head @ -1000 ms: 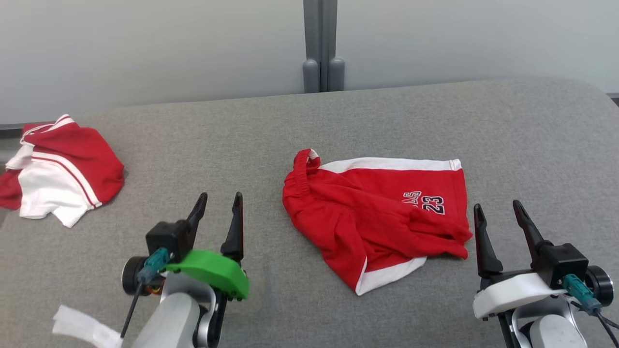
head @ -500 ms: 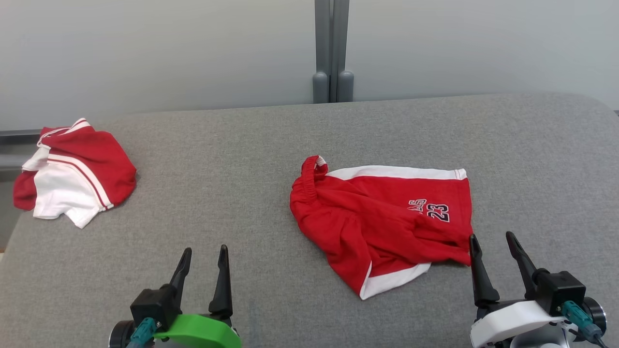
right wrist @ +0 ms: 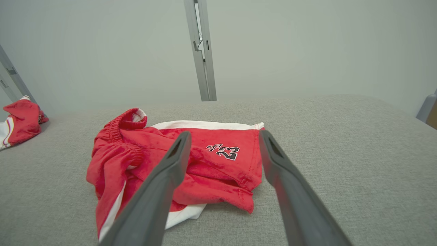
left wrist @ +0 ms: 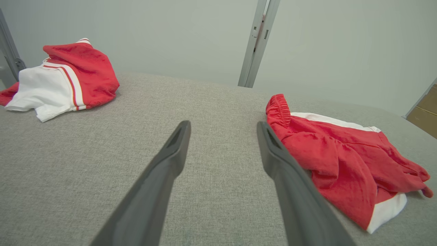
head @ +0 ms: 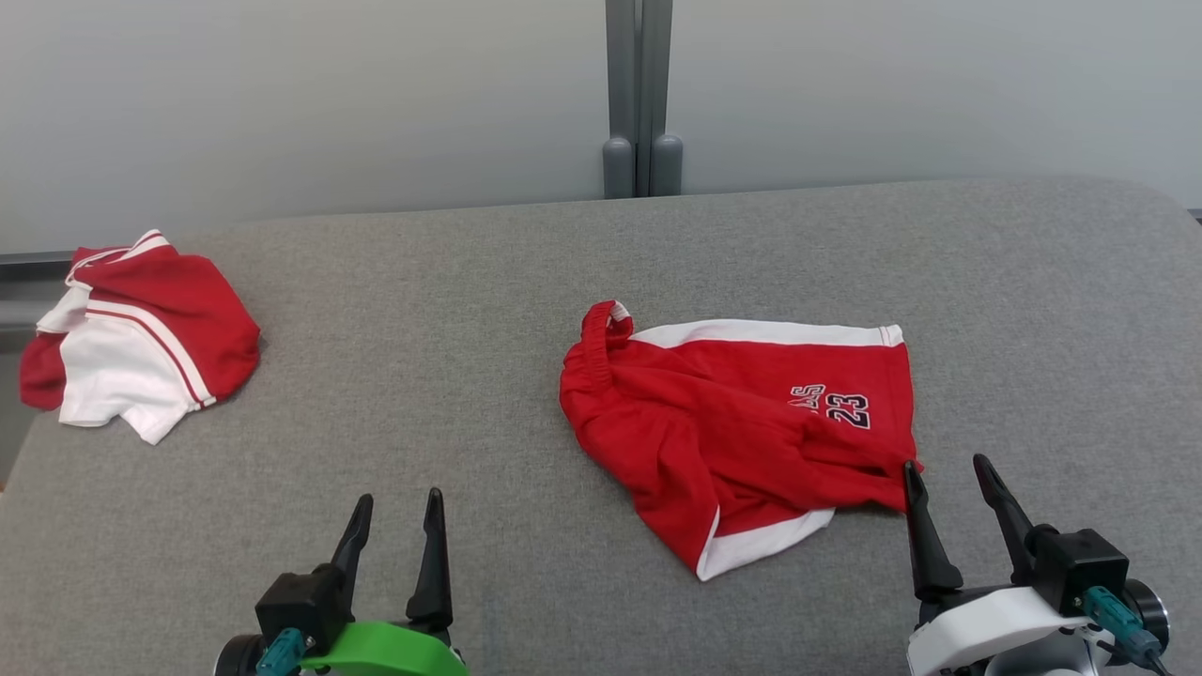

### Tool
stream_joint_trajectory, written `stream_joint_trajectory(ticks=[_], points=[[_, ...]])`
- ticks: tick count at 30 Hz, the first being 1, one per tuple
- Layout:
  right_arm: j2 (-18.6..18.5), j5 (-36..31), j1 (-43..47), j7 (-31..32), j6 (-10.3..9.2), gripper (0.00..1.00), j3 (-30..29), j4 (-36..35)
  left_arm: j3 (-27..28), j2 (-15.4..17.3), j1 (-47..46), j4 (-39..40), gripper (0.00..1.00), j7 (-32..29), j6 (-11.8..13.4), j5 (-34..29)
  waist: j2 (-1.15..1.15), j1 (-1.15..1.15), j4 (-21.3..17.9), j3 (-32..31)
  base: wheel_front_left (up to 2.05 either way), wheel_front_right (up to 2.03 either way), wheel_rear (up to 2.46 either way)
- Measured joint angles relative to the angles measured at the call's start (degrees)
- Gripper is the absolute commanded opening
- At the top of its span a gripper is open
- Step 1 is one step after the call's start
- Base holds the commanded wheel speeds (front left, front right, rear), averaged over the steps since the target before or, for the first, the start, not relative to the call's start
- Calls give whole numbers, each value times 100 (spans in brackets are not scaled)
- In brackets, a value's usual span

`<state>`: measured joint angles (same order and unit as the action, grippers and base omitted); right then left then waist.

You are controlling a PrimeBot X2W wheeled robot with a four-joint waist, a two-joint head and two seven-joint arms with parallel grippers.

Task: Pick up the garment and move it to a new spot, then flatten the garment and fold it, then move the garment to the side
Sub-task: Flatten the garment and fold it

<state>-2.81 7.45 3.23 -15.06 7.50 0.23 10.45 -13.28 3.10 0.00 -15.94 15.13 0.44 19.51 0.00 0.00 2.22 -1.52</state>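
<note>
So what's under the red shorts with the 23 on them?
The red shorts lie crumpled on the grey surface. Their own white panel peeks from under the red folds. Anything else beneath is covered.

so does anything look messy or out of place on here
Yes. The red shorts lie crumpled mid-surface, waistband bunched upward and one leg folded over, white trim showing. A second red-and-white garment sits heaped at the far left edge of the grey surface. Nothing looks damaged.
</note>
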Motion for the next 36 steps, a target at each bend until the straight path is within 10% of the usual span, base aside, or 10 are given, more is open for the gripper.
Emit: stream_joint_trajectory(ticks=[15, 26, 36], points=[[0, -38, -47, 0, 0, 100, -30, 12, -194, -16, -231, -263, 100, 0, -127, -358, 0, 0, -93, 78, 0, 0, 0], [0, -55, -297, 0, 0, 100, 196, 66, -1627, -34, -1837, -1081, 100, -786, -404, -464, 0, 0, -485, 337, 0, 0, 0], [-1, 3, -472, 0, 0, 100, 326, 146, -2819, -37, -2783, -2079, 100, -1518, -155, 456, 0, 0, -1033, 653, 0, 0, 0]])
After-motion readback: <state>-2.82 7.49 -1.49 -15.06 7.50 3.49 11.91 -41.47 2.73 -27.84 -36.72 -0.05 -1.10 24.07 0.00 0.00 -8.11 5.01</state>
